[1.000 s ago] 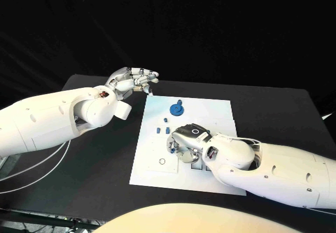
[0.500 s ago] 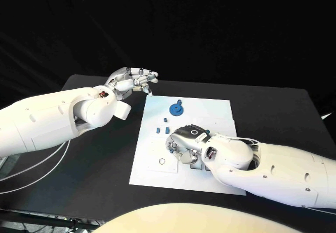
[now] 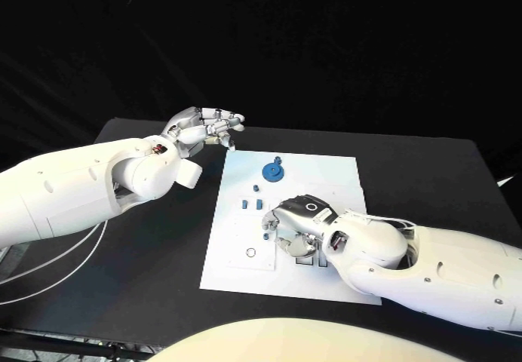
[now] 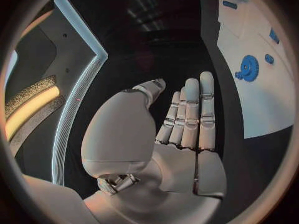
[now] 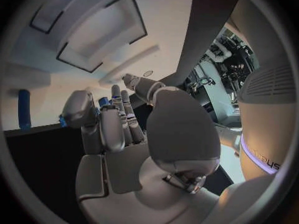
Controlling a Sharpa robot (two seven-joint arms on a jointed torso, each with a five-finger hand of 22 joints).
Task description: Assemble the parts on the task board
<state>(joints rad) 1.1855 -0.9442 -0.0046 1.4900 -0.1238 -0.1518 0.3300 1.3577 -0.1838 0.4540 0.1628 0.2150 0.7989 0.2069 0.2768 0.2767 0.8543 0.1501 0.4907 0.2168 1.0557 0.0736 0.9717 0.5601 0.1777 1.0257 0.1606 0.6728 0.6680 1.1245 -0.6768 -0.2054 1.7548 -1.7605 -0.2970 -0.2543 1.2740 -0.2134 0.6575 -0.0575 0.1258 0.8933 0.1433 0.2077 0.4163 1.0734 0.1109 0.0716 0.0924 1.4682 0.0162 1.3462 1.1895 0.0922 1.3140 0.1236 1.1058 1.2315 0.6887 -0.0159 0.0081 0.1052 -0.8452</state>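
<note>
Right hand (image 3: 293, 222) is down over the middle of the task board (image 3: 337, 170), palm low to the white plate, fingers curled toward the small blue pieces beside it; nothing is pinched between them, since the fingertips show apart in the head view and blue merely peeks past them in the right wrist view. Two short blue pegs (image 3: 253, 204) stand side by side just to the picture-left of that hand, long axes running up and down the frame, so the fingers need only a small shift left to meet them. One more small blue part (image 3: 256, 187) sits just above the pair, and the large blue gear (image 3: 274, 171) lies higher still, upper middle of the board, well clear of the fingers. That makes one large gear and five small pieces countable. Left hand (image 3: 207, 124) hangs off the board's upper-left corner, fingers loosely bent, close together and holding nothing, palm bare in its own wrist view. The right hand is plainly nearer the pegs.
</note>
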